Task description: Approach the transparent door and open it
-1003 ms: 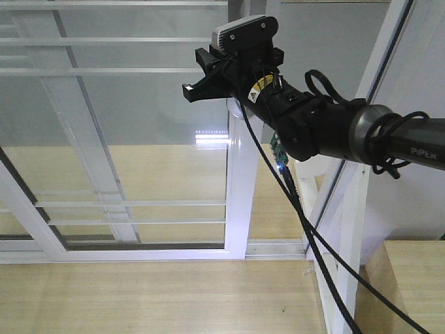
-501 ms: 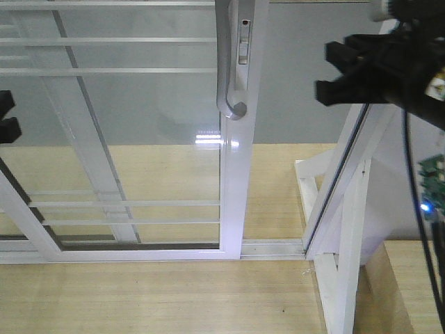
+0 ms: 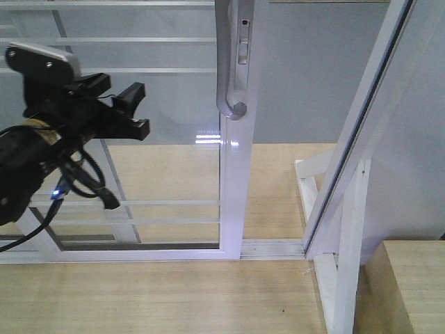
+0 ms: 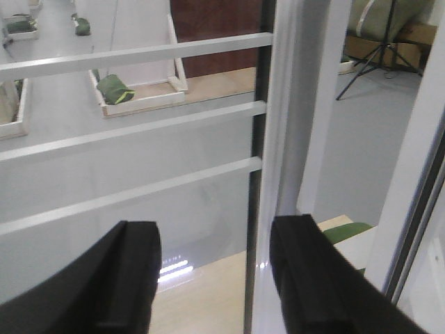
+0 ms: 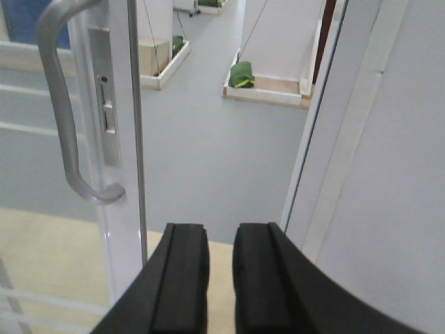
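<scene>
The left gripper (image 3: pixel 139 110), fingers apart, might miss the handle (image 3: pixel 224 69) and bump the transparent door (image 3: pixel 236 181). The right gripper (image 5: pixel 219 233) is pinched together.

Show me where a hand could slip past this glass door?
Between the white-framed glass door and the slanted white frame post is an open gap. Left of the curved grey metal handle it is crowded: the black left gripper hovers there.

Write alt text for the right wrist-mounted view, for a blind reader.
The right end effector, its black fingers nearly touching and holding nothing, points at the open gap between the white stile of the transparent door and a slanted white frame. A curved grey handle sits on that stile, untouched.
</scene>
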`<state>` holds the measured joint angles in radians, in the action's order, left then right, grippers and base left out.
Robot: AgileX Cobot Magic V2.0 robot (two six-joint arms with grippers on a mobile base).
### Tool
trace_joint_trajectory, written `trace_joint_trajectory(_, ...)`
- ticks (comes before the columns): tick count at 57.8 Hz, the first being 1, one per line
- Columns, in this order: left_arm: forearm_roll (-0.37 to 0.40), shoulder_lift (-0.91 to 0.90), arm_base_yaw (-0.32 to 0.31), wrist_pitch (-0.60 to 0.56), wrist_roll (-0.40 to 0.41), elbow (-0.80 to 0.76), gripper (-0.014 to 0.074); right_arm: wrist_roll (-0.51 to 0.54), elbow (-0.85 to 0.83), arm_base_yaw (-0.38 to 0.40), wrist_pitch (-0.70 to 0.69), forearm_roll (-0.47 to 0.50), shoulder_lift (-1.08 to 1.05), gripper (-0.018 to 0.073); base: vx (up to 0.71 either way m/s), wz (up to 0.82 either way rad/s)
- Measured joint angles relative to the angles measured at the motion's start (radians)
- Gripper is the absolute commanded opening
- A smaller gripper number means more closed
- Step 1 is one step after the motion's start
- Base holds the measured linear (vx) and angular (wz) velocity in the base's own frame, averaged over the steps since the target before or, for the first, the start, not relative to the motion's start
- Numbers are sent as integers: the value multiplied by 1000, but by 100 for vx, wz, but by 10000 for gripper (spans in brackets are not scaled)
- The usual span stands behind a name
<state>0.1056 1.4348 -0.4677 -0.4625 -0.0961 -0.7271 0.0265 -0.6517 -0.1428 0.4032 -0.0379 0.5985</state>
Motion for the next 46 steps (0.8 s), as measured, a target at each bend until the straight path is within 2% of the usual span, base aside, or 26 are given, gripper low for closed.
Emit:
trace_joint_trajectory(7, -6, 121, -25, -13, 0, -143, 490, 0, 2, 0, 31, 1, 0, 218, 0, 0)
trace_joint_trajectory(27, -7, 407, -26, -10, 0, -507, 490, 0, 2, 2, 32, 1, 0, 218, 0, 0)
trace_joint_trajectory(46, -10, 542, -35, 119, 1, -735, 490, 0, 2, 2, 33, -1, 3, 218, 0, 0)
